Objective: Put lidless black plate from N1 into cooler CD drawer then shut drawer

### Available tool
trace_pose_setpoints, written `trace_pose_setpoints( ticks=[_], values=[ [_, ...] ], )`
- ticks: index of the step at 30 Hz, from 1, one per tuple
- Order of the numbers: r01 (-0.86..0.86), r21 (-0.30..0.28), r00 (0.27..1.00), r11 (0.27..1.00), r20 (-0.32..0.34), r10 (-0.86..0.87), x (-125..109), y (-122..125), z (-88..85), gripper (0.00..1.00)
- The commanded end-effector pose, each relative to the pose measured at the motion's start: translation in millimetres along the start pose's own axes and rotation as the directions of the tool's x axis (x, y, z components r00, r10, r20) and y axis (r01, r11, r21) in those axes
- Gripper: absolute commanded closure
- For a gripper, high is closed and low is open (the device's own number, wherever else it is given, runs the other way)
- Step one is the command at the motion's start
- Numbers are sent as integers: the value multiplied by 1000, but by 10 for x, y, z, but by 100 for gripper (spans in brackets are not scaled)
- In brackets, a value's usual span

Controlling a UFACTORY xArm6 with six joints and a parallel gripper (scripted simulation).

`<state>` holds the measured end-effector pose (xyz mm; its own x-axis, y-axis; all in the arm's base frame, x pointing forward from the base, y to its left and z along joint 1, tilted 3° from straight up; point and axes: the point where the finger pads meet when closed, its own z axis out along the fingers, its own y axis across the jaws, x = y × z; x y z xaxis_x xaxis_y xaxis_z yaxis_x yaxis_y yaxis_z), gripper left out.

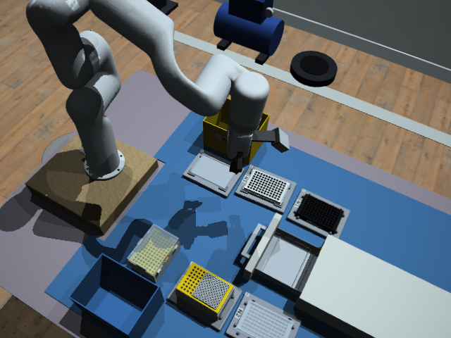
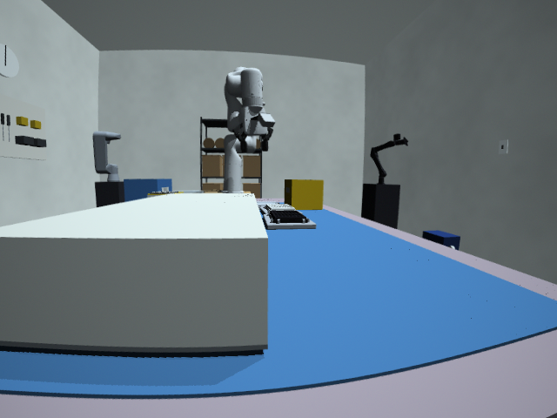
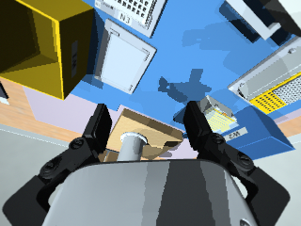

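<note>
Blue compressor tank (image 1: 249, 24) at twelve o'clock; black disc (image 1: 313, 67) at one o'clock; shelf rack (image 2: 202, 152) with cartons behind the desk (image 2: 449, 260).

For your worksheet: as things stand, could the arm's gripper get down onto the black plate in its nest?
Probably yes. The black plate lies uncovered with nothing above it, and the open gripper hangs empty two nests away.

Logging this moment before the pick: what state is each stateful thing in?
Gripper: open, holding nothing.
Cooler drawer: pulled open, nothing inside.
Black plate: in its nest, no lid.
Tip box: clear lid on.
Yellow bin: upright.
Blue bin: upright, nothing inside.
</note>
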<state>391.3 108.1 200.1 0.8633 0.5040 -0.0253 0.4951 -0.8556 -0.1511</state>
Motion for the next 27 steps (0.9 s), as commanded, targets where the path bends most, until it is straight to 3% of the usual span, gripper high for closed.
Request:
trace_pose_setpoints(
  ticks=[1, 12, 20, 27],
  values=[
    [-77, -18, 997, 997, -18, 77, -4, 154, -64, 0],
    [-256, -49, 966, 965, -57, 254, -81, 575, -205, 0],
    [-433, -71, 899, 898, -104, 426, -185, 929, -330, 0],
    [-486, -75, 871, 871, -120, 476, -243, 1092, -389, 0]
  ],
)
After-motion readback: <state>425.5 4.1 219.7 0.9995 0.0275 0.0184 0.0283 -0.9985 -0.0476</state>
